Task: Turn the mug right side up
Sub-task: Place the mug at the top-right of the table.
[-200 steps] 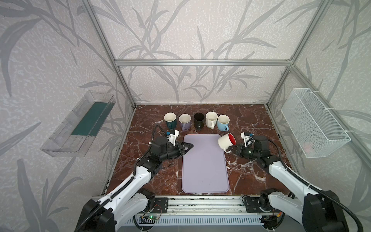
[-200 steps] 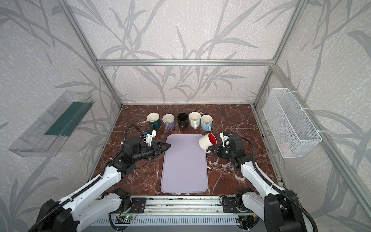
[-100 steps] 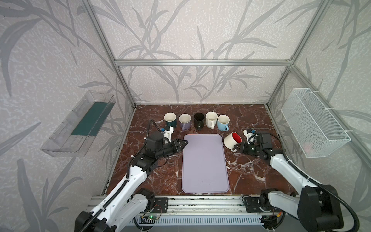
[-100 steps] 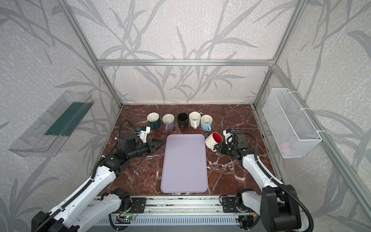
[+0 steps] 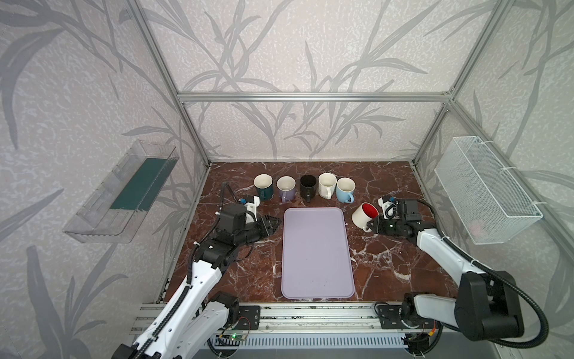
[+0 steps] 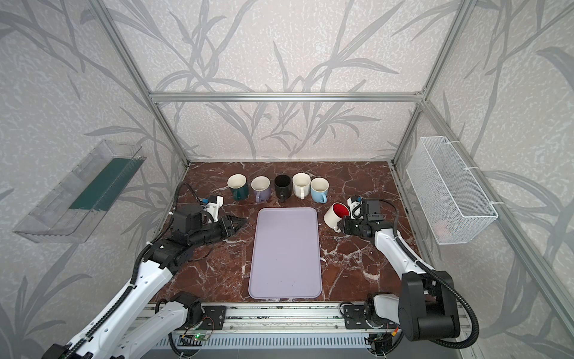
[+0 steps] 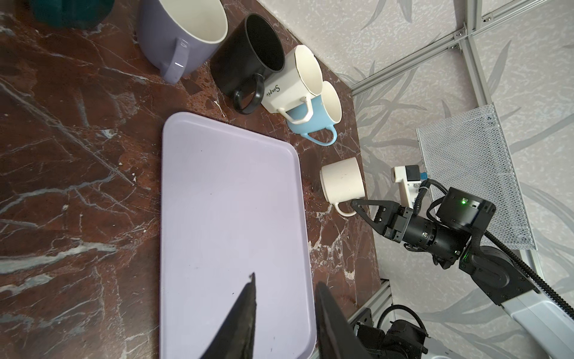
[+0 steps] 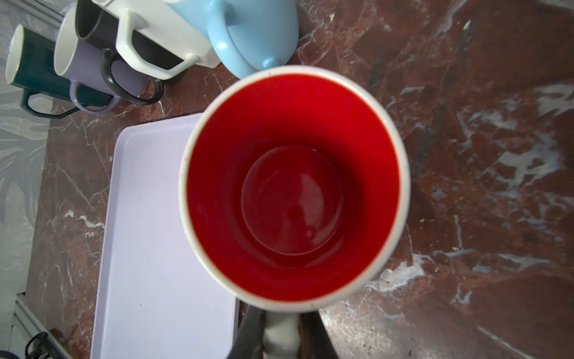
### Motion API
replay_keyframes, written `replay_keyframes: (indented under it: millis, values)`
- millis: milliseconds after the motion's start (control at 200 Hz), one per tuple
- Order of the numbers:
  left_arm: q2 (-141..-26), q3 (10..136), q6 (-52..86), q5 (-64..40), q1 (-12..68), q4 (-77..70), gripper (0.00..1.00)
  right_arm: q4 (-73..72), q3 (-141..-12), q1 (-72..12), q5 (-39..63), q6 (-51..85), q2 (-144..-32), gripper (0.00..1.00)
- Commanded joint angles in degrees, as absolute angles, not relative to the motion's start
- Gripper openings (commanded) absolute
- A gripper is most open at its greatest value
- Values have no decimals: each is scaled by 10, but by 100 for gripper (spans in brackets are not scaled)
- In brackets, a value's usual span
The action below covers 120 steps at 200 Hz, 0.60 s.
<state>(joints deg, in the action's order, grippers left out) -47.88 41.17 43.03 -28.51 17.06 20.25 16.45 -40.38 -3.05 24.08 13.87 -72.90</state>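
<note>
Since the right hand [image 5: 371, 224] grips the still tilted white red-lined ceramic mug [image 5: 364, 215] by its handle, we judge a gentle release comes next.

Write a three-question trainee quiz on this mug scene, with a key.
1. True or false: the right end effector grips the red-lined mug by its handle.
2. How many mugs stand in the back row?
3. What lies on the lavender tray? A) a mug B) a spoon C) nothing

Key: 1 true; 2 five; 3 C.
</note>
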Motion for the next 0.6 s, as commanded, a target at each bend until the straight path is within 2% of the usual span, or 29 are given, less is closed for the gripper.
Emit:
replay_keyframes:
  millis: [0, 595]
  values:
    - [-469, 415, 417, -284, 164, 216, 34, 150, -432, -28, 220, 113, -734, 0]
    - [-461, 411, 405, -286, 152, 227, 34, 86, -508, -28, 157, 78, -847, 0]
